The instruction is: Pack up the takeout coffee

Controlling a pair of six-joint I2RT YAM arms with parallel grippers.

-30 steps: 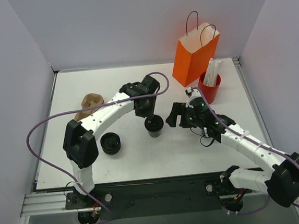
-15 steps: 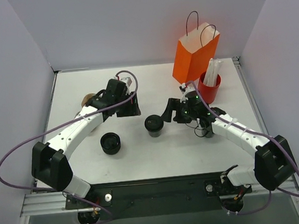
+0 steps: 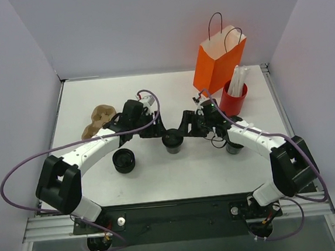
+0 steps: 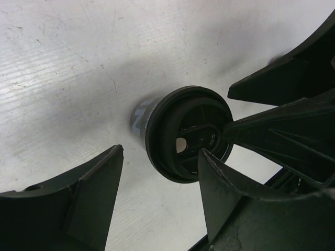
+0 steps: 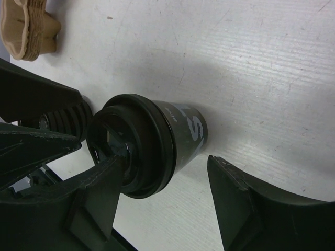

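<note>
With its jaws spread wide, the left gripper (image 4: 159, 152) reaches toward the takeout coffee (image 4: 188, 133), a small dark grey-black disposable cup with a round black top rim that sits in the gap between its two black fingers (image 4: 89, 193). From the left wrist view I cannot tell whether either finger touches it. From the opposite side the right gripper (image 5: 166, 157) is likewise spread wide around the same cup, one finger crossing in front of the rim and the other standing apart from the cup's printed wall. In the top view the cup stands upright near the middle of the white table (image 3: 83, 103), directly between the two grippers. A low ribbed black round stack (image 3: 124, 160) rests near the cup on the left side, closer to the arm bases. A tan moulded cardboard piece (image 3: 98, 120) lies farther left. At the far right of the table, an orange paper bag with dark loop handles (image 3: 218, 62) stands upright, with a red cup of white straws (image 3: 234, 99) just beside it.
</note>
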